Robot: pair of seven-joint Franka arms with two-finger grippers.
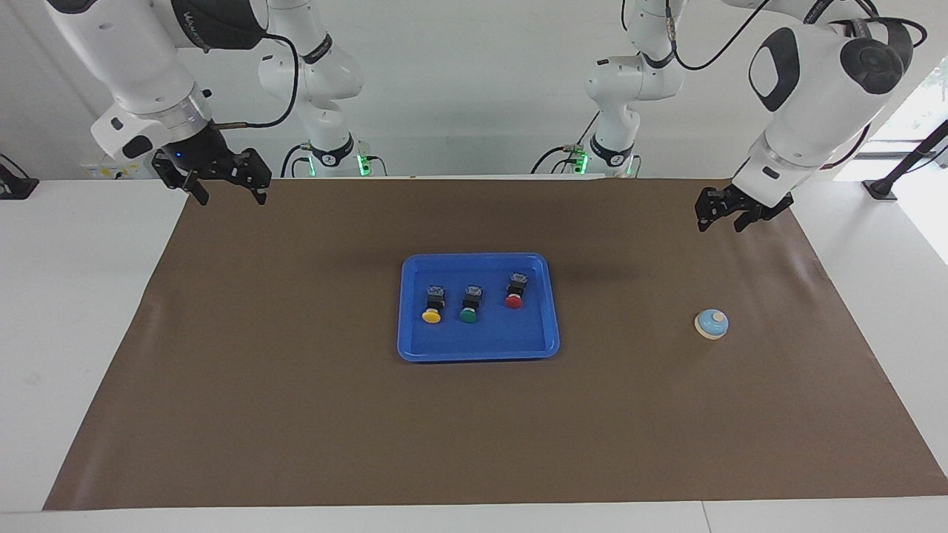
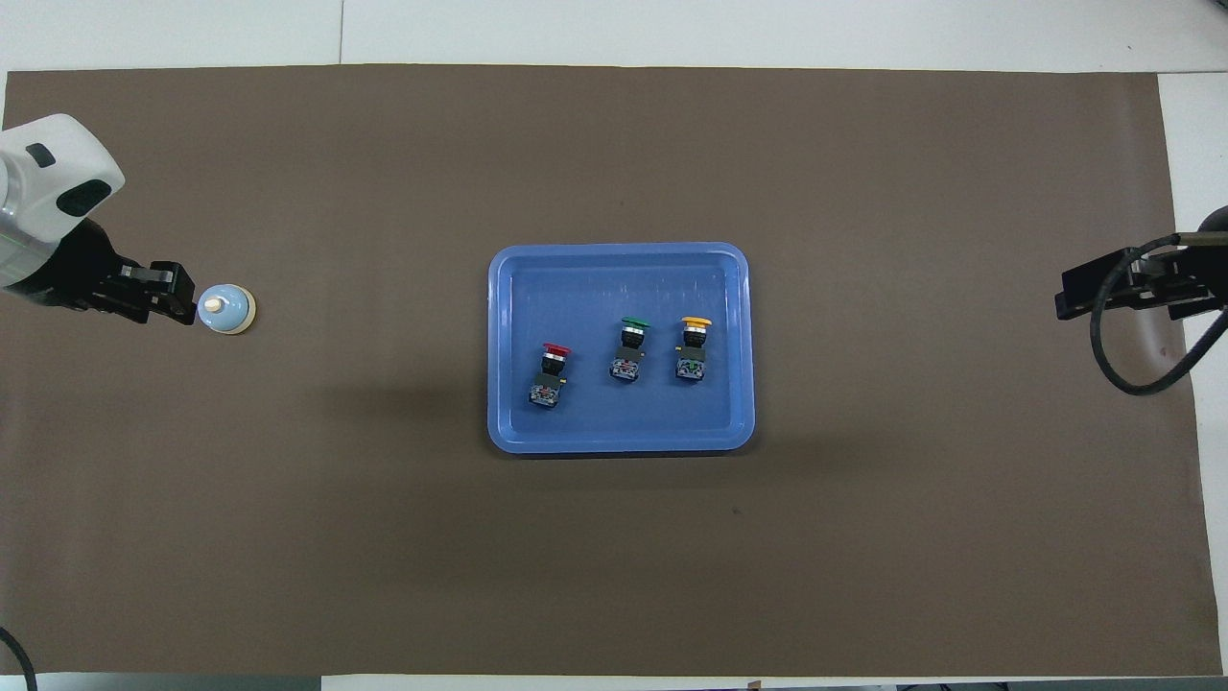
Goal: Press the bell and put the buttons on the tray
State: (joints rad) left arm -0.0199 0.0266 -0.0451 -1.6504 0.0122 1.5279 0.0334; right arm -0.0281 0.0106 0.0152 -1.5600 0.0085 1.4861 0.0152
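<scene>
The left gripper (image 1: 720, 220) hangs open and empty over the brown mat (image 1: 296, 414), clear of the bell (image 1: 711, 323), while the right gripper (image 1: 226, 189) waits open, three buttons (image 1: 469, 303) lying in the tray (image 1: 478, 349) mid-table.

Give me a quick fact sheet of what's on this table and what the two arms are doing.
tray: blue, mid-mat
buttons: yellow button, green button and red button, all lying in the tray
bell: on the brown mat, toward the left arm's end, just pressed
left gripper: raised over the mat, open, empty
right gripper: waiting in the air at its own end, open, empty
</scene>
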